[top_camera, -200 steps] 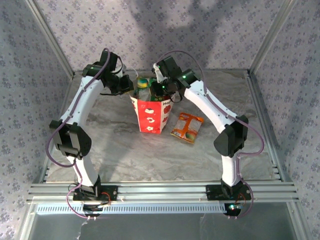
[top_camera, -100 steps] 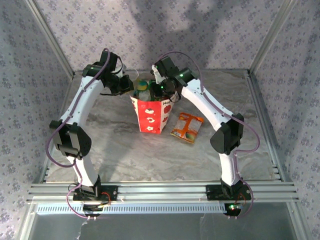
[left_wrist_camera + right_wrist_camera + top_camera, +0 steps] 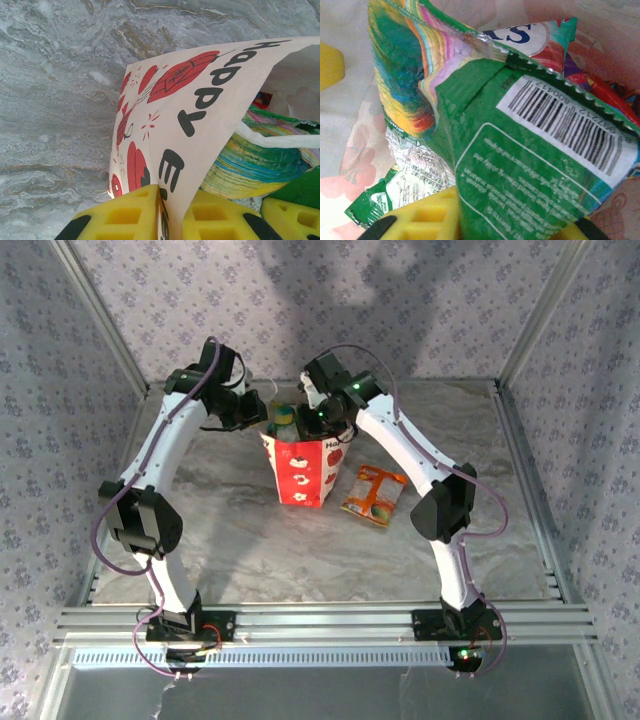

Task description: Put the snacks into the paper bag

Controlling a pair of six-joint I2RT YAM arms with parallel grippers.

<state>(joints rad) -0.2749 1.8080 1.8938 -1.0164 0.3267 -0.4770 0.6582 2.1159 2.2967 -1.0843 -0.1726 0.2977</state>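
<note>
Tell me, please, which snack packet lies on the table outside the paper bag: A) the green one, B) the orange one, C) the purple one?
B: the orange packet lies flat on the table beside the paper bag, while the green packet sits in the bag's mouth.

Bright diffuse light, soft shadows, slight blur

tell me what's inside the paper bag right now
Inside the paper bag: a green packet with a barcode and a teal striped side, and a red sliver at the side. Other packets show beneath them.
</note>
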